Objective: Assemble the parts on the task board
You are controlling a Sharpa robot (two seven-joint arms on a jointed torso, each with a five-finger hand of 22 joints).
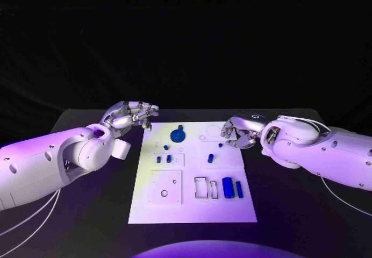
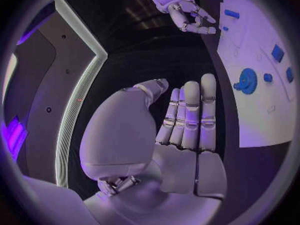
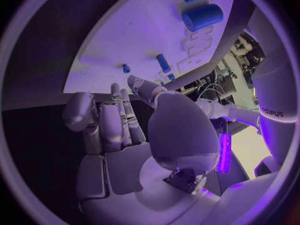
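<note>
Fingers apart and holding nothing, the left robot hand point(image 1: 133, 115) hovered off one far corner of the white rectangular task board point(image 1: 194, 207) on the black counter point(image 1: 302, 215). The right robot hand point(image 1: 240, 132), equally empty, hung over the opposite edge. Between them lay a blue toothed gear point(image 1: 178, 134); nearer the robot, a blue cylinder point(image 1: 227, 187).

Violet light washes the flat white rectangular task board point(image 1: 194, 209), the brightest surface, while the matte black table point(image 1: 310, 226) and the background stay dark. Soft highlights sit on the glossy white left arm point(image 1: 47, 161) and right arm point(image 1: 333, 150). In both wrist views straight edges bow toward the circle's dark rim.
</note>
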